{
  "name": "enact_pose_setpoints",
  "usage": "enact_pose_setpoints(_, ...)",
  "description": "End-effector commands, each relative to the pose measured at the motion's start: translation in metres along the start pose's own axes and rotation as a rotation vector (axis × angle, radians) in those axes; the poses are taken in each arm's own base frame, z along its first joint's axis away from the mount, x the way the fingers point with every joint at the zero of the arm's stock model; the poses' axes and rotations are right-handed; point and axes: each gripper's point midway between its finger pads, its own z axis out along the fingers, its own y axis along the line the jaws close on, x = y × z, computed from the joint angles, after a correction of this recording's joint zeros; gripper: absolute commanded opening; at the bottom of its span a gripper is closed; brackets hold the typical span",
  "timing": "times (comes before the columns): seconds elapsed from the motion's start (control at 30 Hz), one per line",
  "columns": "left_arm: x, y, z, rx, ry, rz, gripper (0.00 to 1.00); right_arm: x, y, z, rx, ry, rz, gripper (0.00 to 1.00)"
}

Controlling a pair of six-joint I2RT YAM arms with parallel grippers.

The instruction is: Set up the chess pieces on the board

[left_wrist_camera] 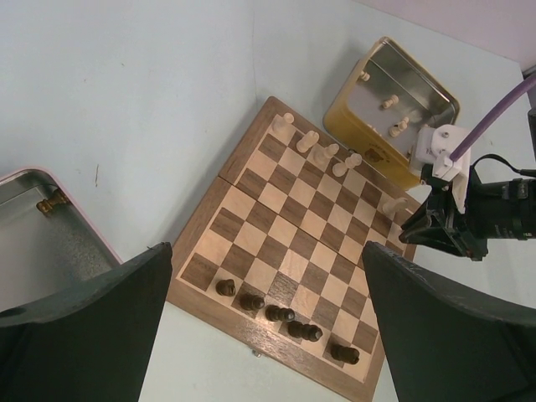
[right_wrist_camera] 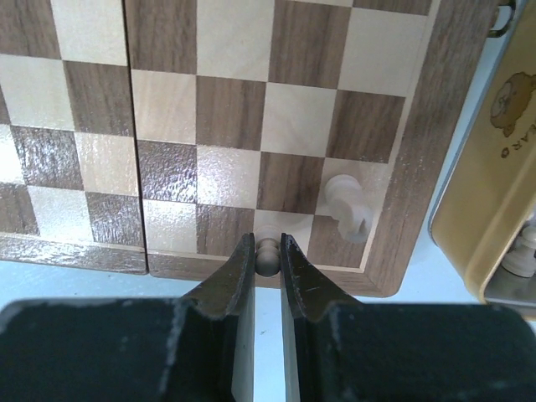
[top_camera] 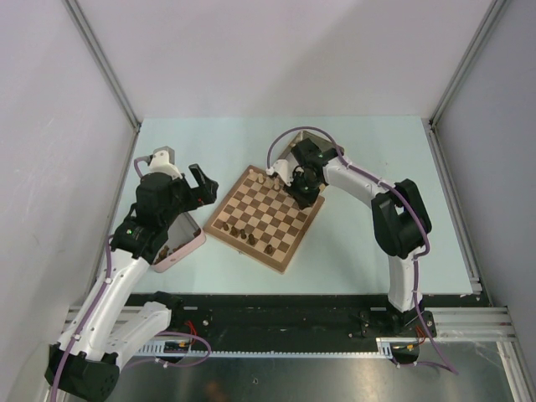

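Note:
The board (top_camera: 264, 219) lies mid-table and also shows in the left wrist view (left_wrist_camera: 293, 234) and the right wrist view (right_wrist_camera: 234, 109). Several dark brown chess pieces (left_wrist_camera: 280, 314) stand along its near edge row, and several pale ones (left_wrist_camera: 322, 153) along its far edge row. My right gripper (right_wrist_camera: 267, 251) is shut on a pale piece (right_wrist_camera: 267, 258) over a light edge-row square, beside a pale piece (right_wrist_camera: 345, 205) on the light square next to the corner. My left gripper (left_wrist_camera: 266, 251) is open and empty, held above the table left of the board.
An open yellow tin (left_wrist_camera: 394, 105) with a few pale pieces lies just beyond the board's far corner, next to my right gripper (top_camera: 300, 186). An open pink tin (top_camera: 180, 243) lies left of the board under my left arm.

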Motion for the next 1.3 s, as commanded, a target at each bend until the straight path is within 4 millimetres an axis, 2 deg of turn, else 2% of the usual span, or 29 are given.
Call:
enact_pose_setpoints(0.0, -0.004, -0.002, 0.001, 0.015, -0.018, -0.013, 1.0, -0.014, -0.014, -0.017, 0.077, -0.058, 0.01, 0.13)
enact_pose_setpoints(0.3, -0.003, -0.001, 0.002, 0.014, -0.015, -0.011, 0.99, -0.003, -0.018, -0.012, 0.082, -0.028, 0.022, 0.13)
enact_pose_setpoints(1.03, -0.002, -0.001, 0.006, 0.011, -0.002, -0.004, 1.0, 0.01, -0.01, -0.001, 0.015, 0.002, 0.054, 0.17)
enact_pose_setpoints(1.27, -0.001, -0.001, 0.006, 0.013, -0.002, -0.007, 1.0, 0.013, -0.008, 0.002, 0.0, 0.006, 0.07, 0.22)
